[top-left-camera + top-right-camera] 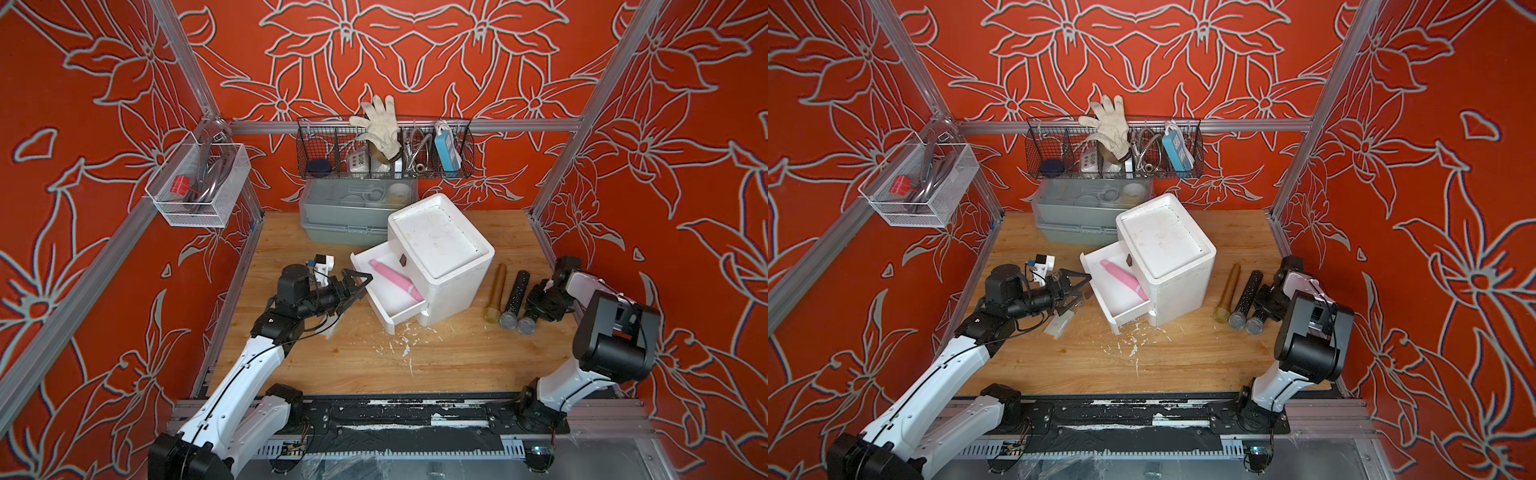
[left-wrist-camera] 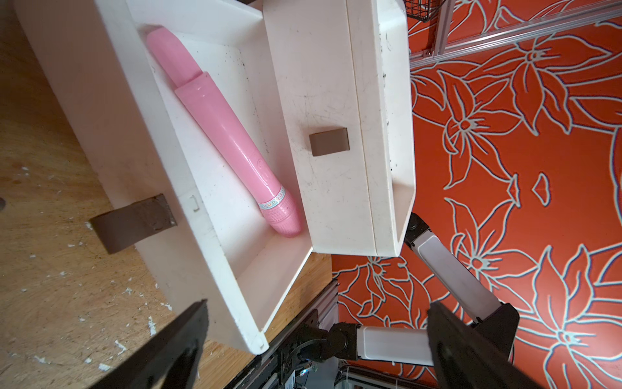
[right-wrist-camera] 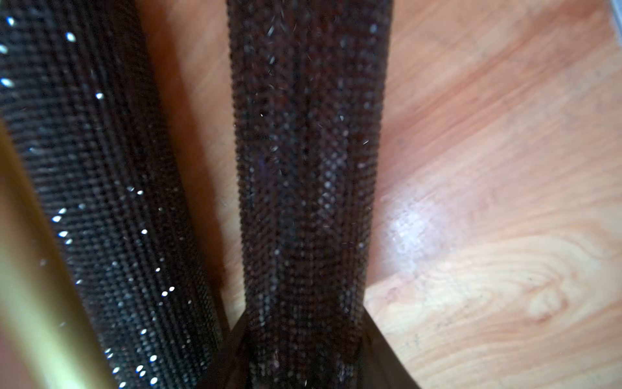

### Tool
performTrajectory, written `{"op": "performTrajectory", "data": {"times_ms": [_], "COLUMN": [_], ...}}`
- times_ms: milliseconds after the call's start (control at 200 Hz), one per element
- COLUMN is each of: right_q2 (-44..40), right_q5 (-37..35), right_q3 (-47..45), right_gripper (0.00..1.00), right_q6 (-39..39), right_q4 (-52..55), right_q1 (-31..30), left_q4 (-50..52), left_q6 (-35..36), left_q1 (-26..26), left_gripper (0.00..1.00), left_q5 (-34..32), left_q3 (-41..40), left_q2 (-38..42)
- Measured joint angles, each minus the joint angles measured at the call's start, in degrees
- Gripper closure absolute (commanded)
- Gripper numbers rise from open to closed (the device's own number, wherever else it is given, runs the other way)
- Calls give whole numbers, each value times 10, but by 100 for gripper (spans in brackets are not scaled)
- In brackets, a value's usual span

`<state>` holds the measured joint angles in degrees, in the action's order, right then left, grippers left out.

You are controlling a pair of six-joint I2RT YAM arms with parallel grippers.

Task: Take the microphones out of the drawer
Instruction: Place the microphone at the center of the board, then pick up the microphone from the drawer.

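A pink microphone point(image 1: 392, 279) point(image 1: 1123, 279) point(image 2: 225, 131) lies slantwise in the open lower drawer point(image 1: 405, 312) point(image 2: 215, 242) of a white cabinet point(image 1: 440, 257). My left gripper point(image 1: 368, 282) point(image 1: 1088, 286) point(image 2: 318, 304) is open and empty, level with the drawer's front wall and apart from the microphone. At the table's right, my right gripper point(image 1: 536, 309) point(image 3: 303, 353) is shut on a black glitter microphone point(image 1: 527, 326) point(image 3: 306, 168) low over the wood. A second black microphone point(image 1: 515, 295) point(image 3: 101, 202) and a gold one point(image 1: 495, 293) point(image 3: 27, 269) lie beside it.
A grey toolbox point(image 1: 345, 216) stands behind the cabinet under a black wire basket point(image 1: 384, 149) on the back rail. A white mesh basket point(image 1: 199, 183) hangs on the left wall. White flakes point(image 1: 401, 340) litter the table in front of the drawer. A brown pull tab point(image 2: 134, 225) sticks out from the drawer front.
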<state>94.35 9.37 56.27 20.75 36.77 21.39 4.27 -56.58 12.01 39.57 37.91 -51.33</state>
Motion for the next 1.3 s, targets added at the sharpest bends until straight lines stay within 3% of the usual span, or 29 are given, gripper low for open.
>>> {"op": "performTrajectory", "data": {"times_ms": [300, 611, 851, 1091, 1301], "right_q2": [-4, -58, -184, -281, -267], "right_q5": [3, 2, 26, 53, 74], "right_q3": [0, 5, 39, 157, 322], "right_gripper": [36, 36, 36, 35, 37], "right_q6": [7, 7, 23, 39, 28], "right_q4": [6, 25, 44, 56, 87], "right_q1": [0, 0, -13, -110, -247], "left_q4": [2, 2, 3, 4, 5], "left_q6": [0, 0, -1, -13, -19], "left_q1": [0, 0, 0, -16, -46], "left_gripper": [0, 0, 0, 0, 0], "left_q5": [-1, -6, -14, -14, -10], "left_q3": [-5, -5, -12, -28, -31], "left_q2": [4, 6, 8, 6, 6]}}
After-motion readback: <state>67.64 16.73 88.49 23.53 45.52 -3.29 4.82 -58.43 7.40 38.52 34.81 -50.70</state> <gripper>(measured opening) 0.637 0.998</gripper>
